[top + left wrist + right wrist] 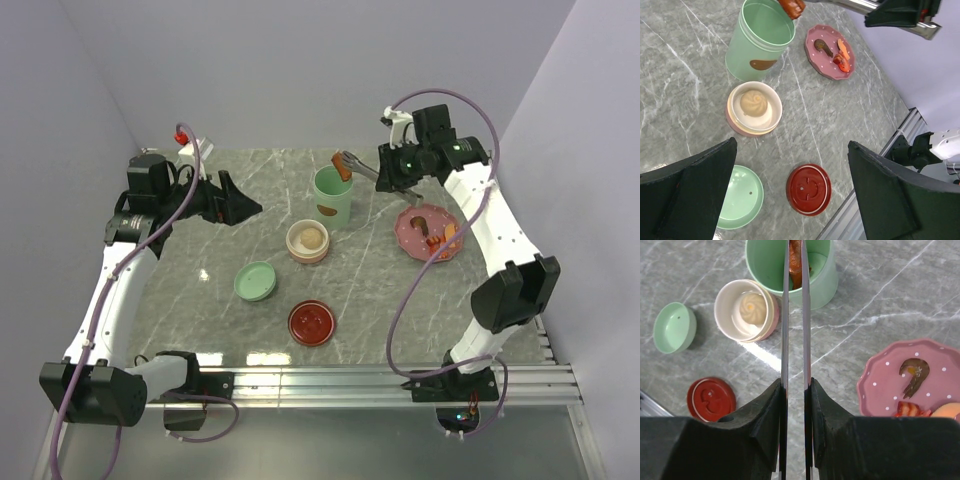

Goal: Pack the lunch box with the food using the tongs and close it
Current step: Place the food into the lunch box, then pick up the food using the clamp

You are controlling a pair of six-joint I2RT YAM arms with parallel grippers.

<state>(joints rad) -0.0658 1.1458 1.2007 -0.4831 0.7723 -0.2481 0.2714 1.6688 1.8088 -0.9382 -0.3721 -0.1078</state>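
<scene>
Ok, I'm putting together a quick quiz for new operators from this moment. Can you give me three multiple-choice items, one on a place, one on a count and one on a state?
1. Where is the reddish-brown food piece that is pinched in the tongs?
A. over the mouth of the tall green cup
B. flat on the tabletop
C. beyond the table's edge

2. How many loose lids lie on the marble?
A. one
B. two
C. four

3. How does the left claw stand?
A. shut on a lid
B. shut on a spoon
C. open and empty

Answers:
1 A: the right wrist view shows the tongs' tips and the piece at the cup's opening.
2 B: there is a green lid and a red lid.
3 C: its fingers stand wide apart with nothing between them.
</scene>
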